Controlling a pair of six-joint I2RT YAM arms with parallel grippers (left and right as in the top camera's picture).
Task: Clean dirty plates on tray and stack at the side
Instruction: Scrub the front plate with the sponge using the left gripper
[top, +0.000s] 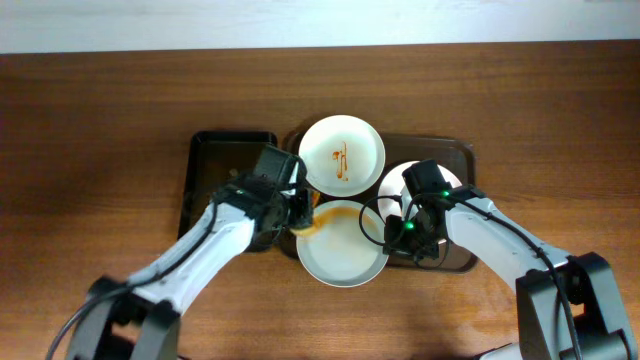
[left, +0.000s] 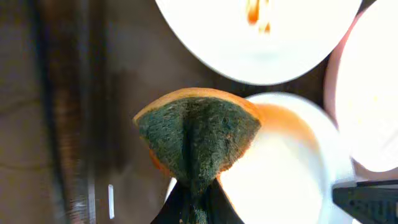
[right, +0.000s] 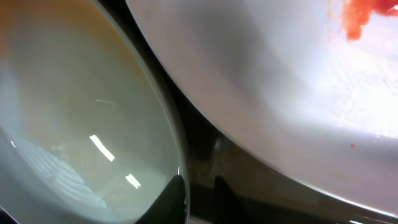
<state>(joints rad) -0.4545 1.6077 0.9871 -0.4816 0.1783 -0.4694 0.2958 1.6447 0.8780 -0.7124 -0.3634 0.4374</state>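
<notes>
The left gripper (left: 194, 200) pinches a folded green-and-orange scouring sponge (left: 199, 137) shut between its fingers, pressing it on the left rim of the near round white plate (top: 345, 250), where an orange smear shows. That plate lies at the near edge of the large dark brown rectangular tray (top: 462, 150). A second white plate (top: 345, 150), marked with an orange sauce squiggle, sits just beyond it at the far side. A third white plate (left: 373, 93) lies to the right, mostly under the right arm. The right gripper (right: 200, 196) hangs at the near plate's right rim, fingers narrowly parted; whether they pinch it cannot be told. A smaller black tray (top: 215, 170) sits left on the brown wooden table (top: 100, 120).
</notes>
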